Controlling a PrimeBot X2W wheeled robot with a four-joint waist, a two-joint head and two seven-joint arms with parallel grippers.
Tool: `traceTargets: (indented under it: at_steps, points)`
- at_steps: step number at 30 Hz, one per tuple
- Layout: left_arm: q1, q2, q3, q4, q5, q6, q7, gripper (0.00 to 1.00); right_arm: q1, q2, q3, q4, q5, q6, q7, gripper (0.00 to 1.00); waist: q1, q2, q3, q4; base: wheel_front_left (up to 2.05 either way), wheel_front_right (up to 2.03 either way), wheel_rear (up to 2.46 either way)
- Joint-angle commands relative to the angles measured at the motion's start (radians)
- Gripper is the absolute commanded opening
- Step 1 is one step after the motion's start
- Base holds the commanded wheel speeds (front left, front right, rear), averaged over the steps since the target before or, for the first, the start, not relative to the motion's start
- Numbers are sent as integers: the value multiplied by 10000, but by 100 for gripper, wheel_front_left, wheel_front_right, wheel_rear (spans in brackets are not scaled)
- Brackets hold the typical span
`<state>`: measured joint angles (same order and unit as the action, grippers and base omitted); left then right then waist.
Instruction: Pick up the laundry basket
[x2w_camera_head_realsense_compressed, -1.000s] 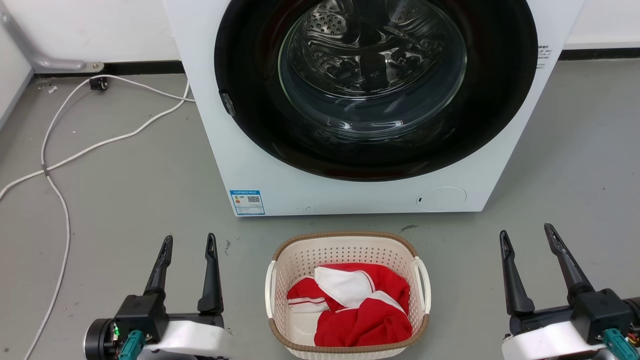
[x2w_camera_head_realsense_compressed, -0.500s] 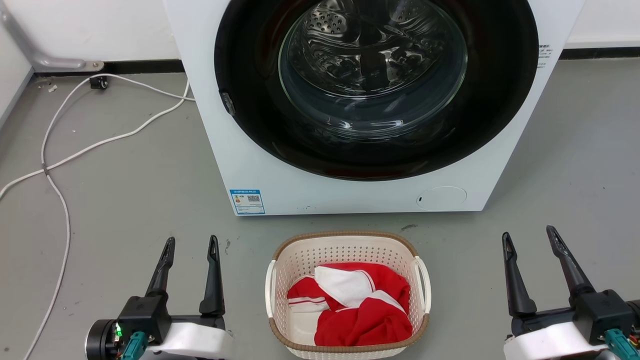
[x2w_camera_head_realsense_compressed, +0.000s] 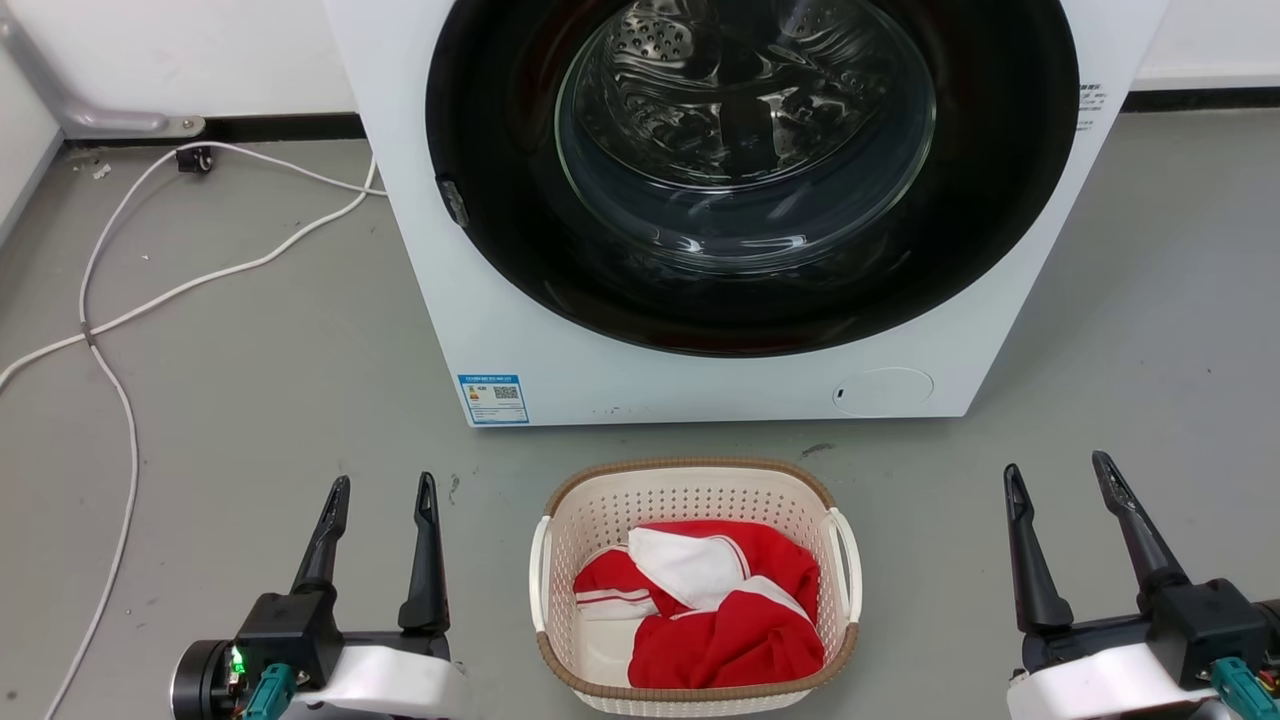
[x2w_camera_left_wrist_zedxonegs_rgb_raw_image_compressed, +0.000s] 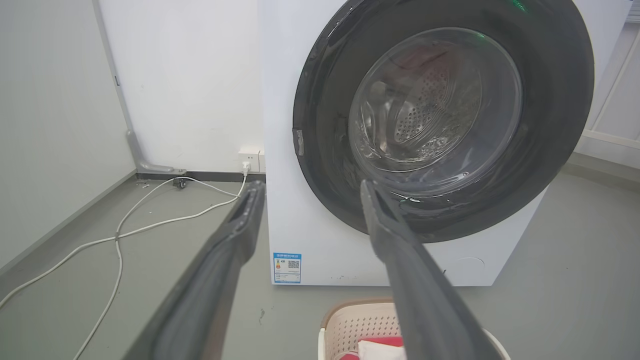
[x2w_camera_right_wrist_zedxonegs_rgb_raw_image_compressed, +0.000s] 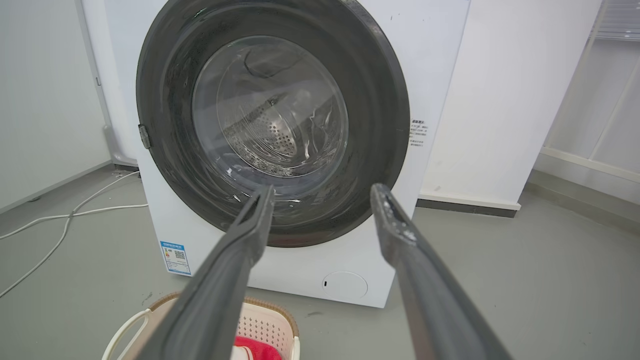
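The laundry basket (x2w_camera_head_realsense_compressed: 690, 485) is a small cream perforated tub with a brown woven rim and white side handles. It sits on the grey floor just in front of the washing machine and holds red and white clothes (x2w_camera_head_realsense_compressed: 710, 610). My left gripper (x2w_camera_head_realsense_compressed: 382, 487) hovers open to the basket's left, empty, well clear of the handle. Off to the right of the basket, my right gripper (x2w_camera_head_realsense_compressed: 1058, 470) is open and empty too. The basket's far rim (x2w_camera_left_wrist_zedxonegs_rgb_raw_image_compressed: 350, 312) peeks in at the bottom of the left wrist view, and the basket (x2w_camera_right_wrist_zedxonegs_rgb_raw_image_compressed: 265, 325) shows at the bottom left of the right wrist view.
A white washing machine (x2w_camera_head_realsense_compressed: 560, 350) with a closed round glass door (x2w_camera_head_realsense_compressed: 745, 130) stands right behind the basket. White cables (x2w_camera_head_realsense_compressed: 120, 320) trail across the floor at the left, running to a wall socket (x2w_camera_left_wrist_zedxonegs_rgb_raw_image_compressed: 248, 159). White walls close off the back and left.
The whole head view has shifted slightly, so the camera moved a little. Both grippers stay open in much the same place, and the basket has not moved.
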<state>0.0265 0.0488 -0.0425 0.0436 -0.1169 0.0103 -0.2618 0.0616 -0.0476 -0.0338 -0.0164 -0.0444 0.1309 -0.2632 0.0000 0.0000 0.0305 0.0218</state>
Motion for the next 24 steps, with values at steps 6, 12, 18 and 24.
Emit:
traceTargets:
  at_steps: [6,12,18,24]
  points:
    - [-440,27,63,367,-78,-22,-40,100,-407,-46,-111,113,128,-3,-23,100,0,0,346,-19,0,0,0]
    - [-1382,27,226,1179,40,-336,-40,100,-1218,-41,-109,466,-50,-3,-22,100,0,0,1051,-95,0,0,0]
    - [-2613,25,410,2763,-118,-804,-40,100,-2240,-40,76,1509,-165,-3,-22,100,0,0,1927,-211,0,0,0]
    - [-4103,97,433,4749,30,-1146,-40,100,-3649,-35,358,2978,-425,-5,-22,100,0,0,3067,-368,0,0,0]
